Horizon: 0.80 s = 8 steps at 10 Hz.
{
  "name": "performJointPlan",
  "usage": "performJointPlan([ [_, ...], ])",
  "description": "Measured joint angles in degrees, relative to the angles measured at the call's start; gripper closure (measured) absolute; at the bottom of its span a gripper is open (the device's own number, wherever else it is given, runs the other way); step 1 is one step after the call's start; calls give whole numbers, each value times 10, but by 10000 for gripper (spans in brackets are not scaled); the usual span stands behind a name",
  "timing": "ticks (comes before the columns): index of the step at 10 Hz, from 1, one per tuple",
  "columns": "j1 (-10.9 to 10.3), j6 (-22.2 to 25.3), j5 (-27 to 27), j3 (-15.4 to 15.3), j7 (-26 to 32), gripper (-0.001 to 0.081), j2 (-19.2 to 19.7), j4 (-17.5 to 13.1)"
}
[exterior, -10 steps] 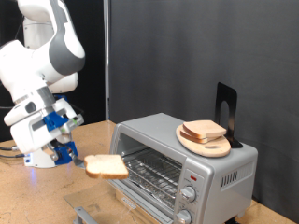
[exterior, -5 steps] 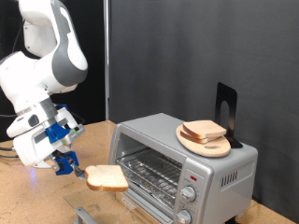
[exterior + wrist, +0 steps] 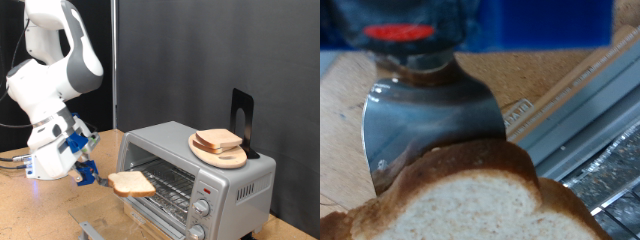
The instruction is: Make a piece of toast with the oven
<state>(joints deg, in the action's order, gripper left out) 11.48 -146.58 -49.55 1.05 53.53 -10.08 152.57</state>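
Observation:
My gripper [image 3: 88,174] is at the exterior view's left of the silver oven [image 3: 235,185], shut on the handle of a metal spatula [image 3: 430,115]. A piece of toast [image 3: 131,182], pale with a tan crust, lies flat on the spatula blade just in front of the oven's open mouth, at the level of the wire rack [image 3: 170,182]. In the wrist view the toast [image 3: 470,200] covers the blade's front half, and the rack [image 3: 610,170] shows beyond it. The oven door is folded down, its handle bar [image 3: 92,231] at the exterior view's bottom.
A round wooden board [image 3: 220,154] with more bread slices [image 3: 217,140] sits on top of the oven, with a black stand [image 3: 242,120] behind it. Round knobs [image 3: 203,208] are at the oven's right. The wooden table [image 3: 40,210] lies below, a dark curtain behind.
My gripper and the spatula have moved toward the exterior view's right, carrying the toast from beside the oven to its open mouth.

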Motion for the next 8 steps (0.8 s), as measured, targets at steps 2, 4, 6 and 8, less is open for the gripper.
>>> performJointPlan([
  [2, -14, -14, -9, -19, 0, 312, 4, 7],
  [4, -26, -36, -11, -41, -7, 312, 12, 16],
  [6, -36, -50, -18, -59, -10, 312, 14, 25],
  [8, -42, -52, -20, -72, -18, 312, 14, 30],
])
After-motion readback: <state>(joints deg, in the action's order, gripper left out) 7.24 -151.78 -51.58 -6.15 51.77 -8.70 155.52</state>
